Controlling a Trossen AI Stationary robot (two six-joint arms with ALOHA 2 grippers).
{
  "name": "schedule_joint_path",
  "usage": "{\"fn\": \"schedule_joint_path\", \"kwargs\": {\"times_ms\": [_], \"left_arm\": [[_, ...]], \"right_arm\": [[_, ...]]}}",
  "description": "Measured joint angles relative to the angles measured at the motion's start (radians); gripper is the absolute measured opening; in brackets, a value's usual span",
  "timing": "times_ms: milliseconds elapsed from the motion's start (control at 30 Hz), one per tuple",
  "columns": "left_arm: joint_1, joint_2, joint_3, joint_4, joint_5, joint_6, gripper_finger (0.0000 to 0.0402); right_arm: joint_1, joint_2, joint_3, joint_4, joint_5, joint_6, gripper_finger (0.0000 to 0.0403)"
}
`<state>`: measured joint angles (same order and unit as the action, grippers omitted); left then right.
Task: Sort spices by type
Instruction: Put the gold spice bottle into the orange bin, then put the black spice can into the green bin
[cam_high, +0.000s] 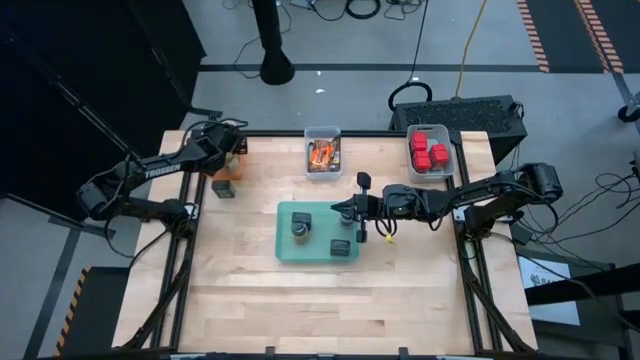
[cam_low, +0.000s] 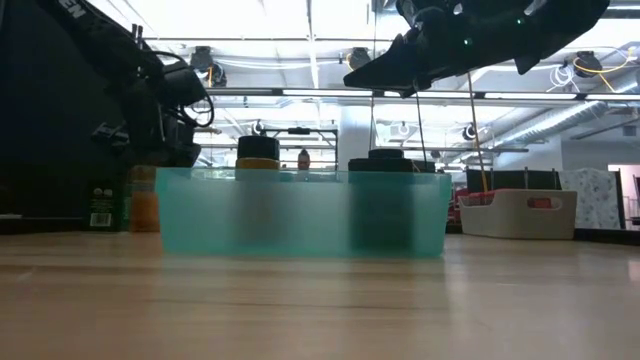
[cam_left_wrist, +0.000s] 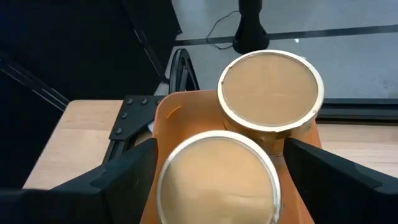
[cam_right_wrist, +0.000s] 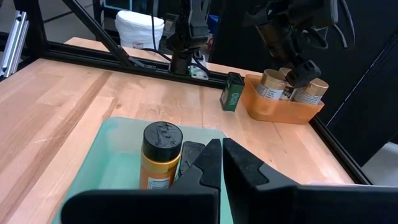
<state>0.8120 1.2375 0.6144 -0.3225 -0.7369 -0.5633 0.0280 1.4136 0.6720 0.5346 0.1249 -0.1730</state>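
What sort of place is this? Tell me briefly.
Probably a robotics lab or workshop: a pale wooden worktable on a black metal frame, loose cables on the grey floor, and exposed ceiling strip lights with ducts.

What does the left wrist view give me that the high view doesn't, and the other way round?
Only the left wrist view shows the tan lids of two round jars side by side inside the orange bin, with the left end effector open astride the nearer one. Only the high view shows the teal tray, the red cubes and the right end effector, shut. Both show the orange bin.
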Motion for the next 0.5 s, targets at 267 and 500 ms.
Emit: {"fn": "schedule_joint_path", "kwargs": {"times_ms": [267, 500], "left_arm": [[-0.001, -0.094, 0.023, -0.039, 0.050, 0.002, 0.0348], [-0.045, -0.183, 0.057, -0.036, 0.137, 0.029, 0.0349]], "right_arm": [[0.000, 0.000, 0.000, 0.000, 0.000, 0.000, 0.0000], [0.000, 0.000, 0.000, 0.000, 0.004, 0.000, 0.0000]]}}
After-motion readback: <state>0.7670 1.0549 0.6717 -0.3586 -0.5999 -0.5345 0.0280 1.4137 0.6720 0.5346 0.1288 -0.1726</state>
